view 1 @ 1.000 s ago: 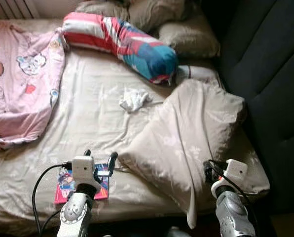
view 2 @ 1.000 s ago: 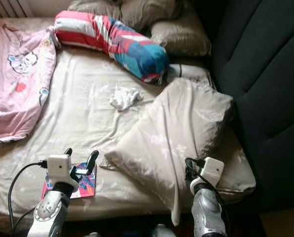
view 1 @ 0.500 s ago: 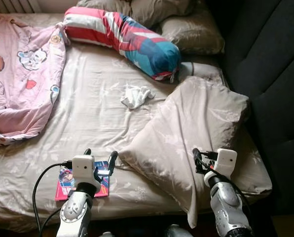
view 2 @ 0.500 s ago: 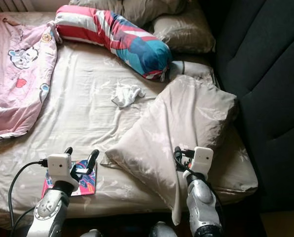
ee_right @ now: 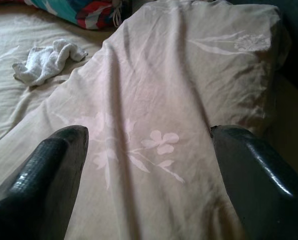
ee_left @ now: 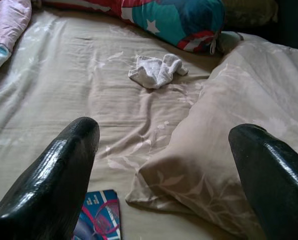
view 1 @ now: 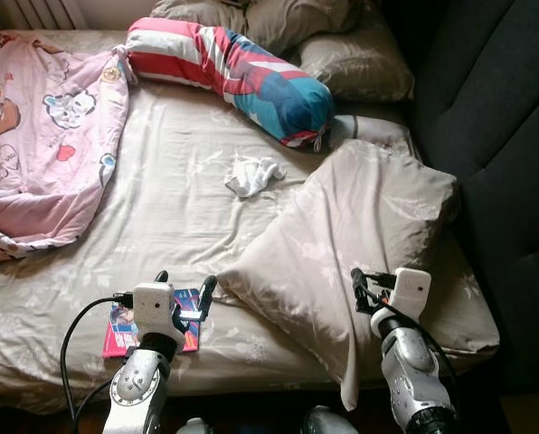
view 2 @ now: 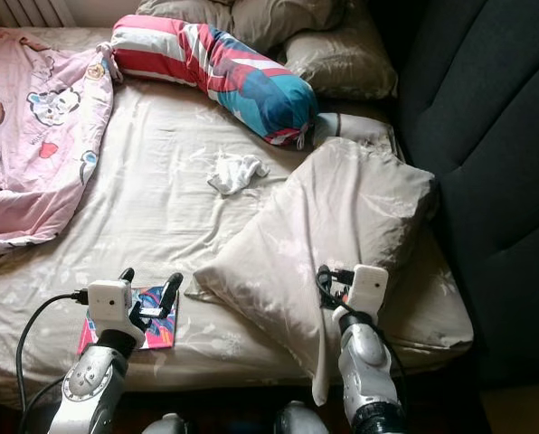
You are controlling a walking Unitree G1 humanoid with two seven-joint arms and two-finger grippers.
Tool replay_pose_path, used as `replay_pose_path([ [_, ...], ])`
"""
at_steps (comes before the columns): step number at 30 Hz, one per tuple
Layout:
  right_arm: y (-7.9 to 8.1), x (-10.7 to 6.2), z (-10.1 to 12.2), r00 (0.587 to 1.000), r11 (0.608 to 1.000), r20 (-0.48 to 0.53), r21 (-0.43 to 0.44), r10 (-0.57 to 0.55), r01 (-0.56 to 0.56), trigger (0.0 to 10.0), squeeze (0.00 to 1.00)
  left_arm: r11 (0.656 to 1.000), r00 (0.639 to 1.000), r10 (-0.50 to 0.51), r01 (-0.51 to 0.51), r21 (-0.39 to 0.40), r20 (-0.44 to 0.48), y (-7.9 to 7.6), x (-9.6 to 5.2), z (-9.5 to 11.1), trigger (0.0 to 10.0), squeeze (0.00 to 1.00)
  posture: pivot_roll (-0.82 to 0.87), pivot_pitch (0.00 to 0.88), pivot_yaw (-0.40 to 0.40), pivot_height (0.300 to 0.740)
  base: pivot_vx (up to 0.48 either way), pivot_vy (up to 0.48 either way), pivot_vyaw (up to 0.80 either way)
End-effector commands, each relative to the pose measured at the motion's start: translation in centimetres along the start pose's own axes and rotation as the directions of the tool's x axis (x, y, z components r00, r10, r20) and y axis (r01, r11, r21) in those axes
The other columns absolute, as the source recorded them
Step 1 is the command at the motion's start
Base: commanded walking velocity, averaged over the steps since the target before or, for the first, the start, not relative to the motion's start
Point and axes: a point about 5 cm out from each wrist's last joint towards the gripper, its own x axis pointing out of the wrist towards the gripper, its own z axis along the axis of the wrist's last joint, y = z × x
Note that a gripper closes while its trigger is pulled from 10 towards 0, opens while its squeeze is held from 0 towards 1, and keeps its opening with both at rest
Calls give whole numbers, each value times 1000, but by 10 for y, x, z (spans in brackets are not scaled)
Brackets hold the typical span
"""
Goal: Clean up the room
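The bed (view 1: 170,203) carries a beige pillow (view 1: 360,235) at four o'clock and a pink blanket (view 1: 43,145) at ten. A white cloth (view 1: 254,174) lies near centre, a striped bolster (view 1: 233,77) at twelve, a book (view 1: 125,330) at seven.

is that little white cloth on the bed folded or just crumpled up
Crumpled. The white cloth lies in a loose, uneven bunch on the bed sheet, with lumpy folds and no flat, squared edges.

Bed (view 1: 174,212) with beige floral sheet, dark padded headboard (view 1: 486,99) on the right, daylight from upper left
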Motion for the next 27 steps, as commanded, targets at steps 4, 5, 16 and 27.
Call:
replay_pose_path([
  [4, -3, -1, -8, 999, 999, -48, 26, -17, 18, 10000, 0, 1000, 999, 6, -6, 3, -40, 2, -6, -8, 10000, 0, 81, 233, -55, 678, 0, 0, 0],
  [5, -3, -1, -8, 999, 999, -50, 31, -17, 19, 10000, 0, 1000, 999, 6, -6, 3, -40, 2, -6, -8, 10000, 0, 81, 233, -55, 678, 0, 0, 0],
  [16, 0, 4, -6, 998, 999, -59, 35, -23, 25, 10000, 0, 1000, 999, 6, -6, 6, -42, 2, -6, -8, 10000, 0, 85, 242, -52, 663, 0, 0, 0],
  [27, -2, 6, -13, 991, 995, -123, 73, -55, 65, 10000, 0, 1000, 999, 5, -4, 12, -48, 3, -7, -8, 10000, 0, 92, 254, -47, 663, 0, 0, 0],
])
